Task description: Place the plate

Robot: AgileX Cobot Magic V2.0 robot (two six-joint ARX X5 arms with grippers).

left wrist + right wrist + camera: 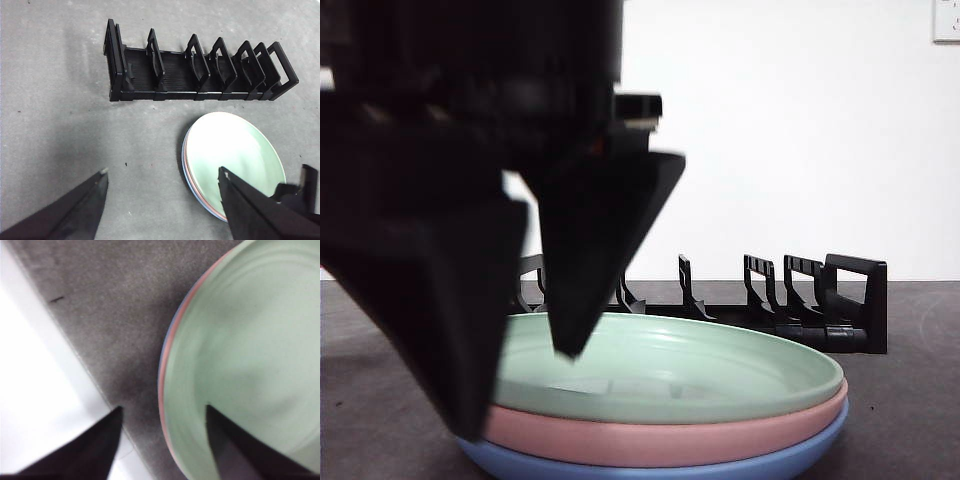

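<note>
Three plates lie stacked on the dark table: a green plate (700, 365) on top, a pink plate (670, 435) under it and a blue plate (770, 465) at the bottom. My right gripper (518, 395) is open and straddles the near left rim of the stack, with one jaw over the green plate (250, 340) and the other outside the rim; it (163, 407) touches nothing that I can see. My left gripper (163, 171) is open and empty, high above the table, with the stack (235, 150) below it. The right arm shows there as a black tip (300, 192).
A black plate rack (840, 300) with several upright dividers stands behind the stack, all slots bare (200, 75). The table's front edge (85, 365) runs close beside the right gripper's outer jaw.
</note>
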